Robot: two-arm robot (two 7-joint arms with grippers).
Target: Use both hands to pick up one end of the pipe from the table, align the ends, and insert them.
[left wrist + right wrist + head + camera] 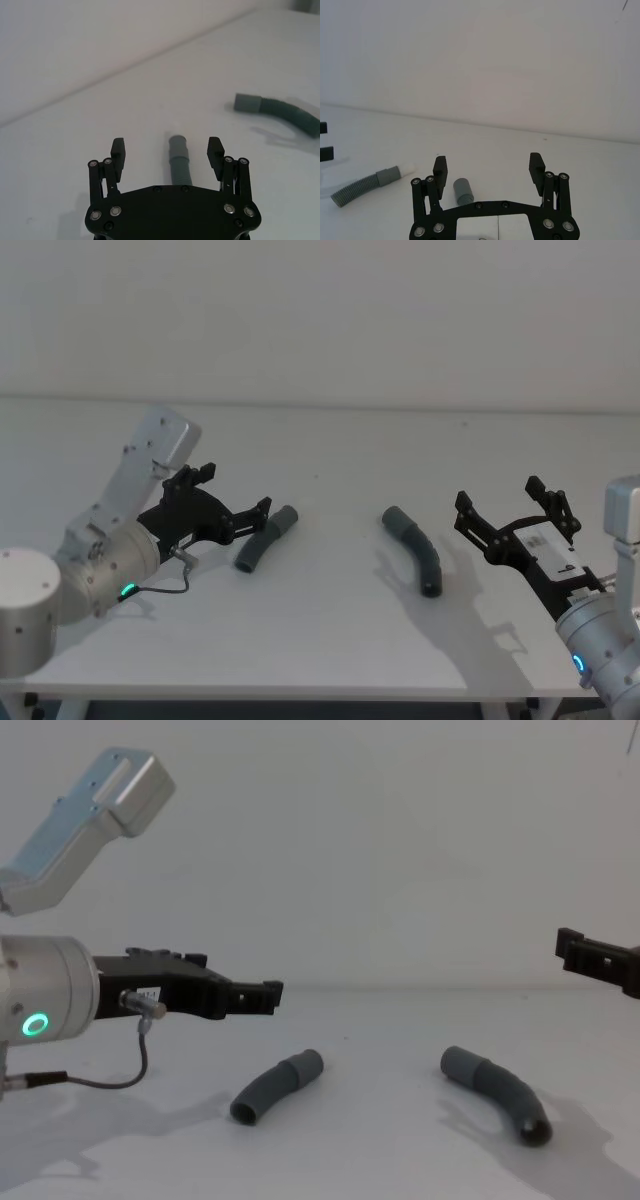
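Two curved dark-grey pipe pieces lie apart on the white table point(330, 640). The left piece point(267, 540) point(275, 1085) lies just in front of my left gripper point(237, 490) point(270, 990), which is open and hovers above it. In the left wrist view this piece point(179, 160) runs between the spread fingers of that gripper point(167, 146). The right piece point(415, 548) point(497, 1092) lies left of my open right gripper point(498, 495) point(488, 161); its cuff end point(462, 190) shows below the fingers. The left piece point(365, 184) shows a grey tip point(410, 169) in the right wrist view.
A plain white wall point(320, 320) backs the table. A thin grey cable point(175, 585) loops from the left gripper back to the wrist. A bare stretch of table point(340, 540) separates the two pieces.
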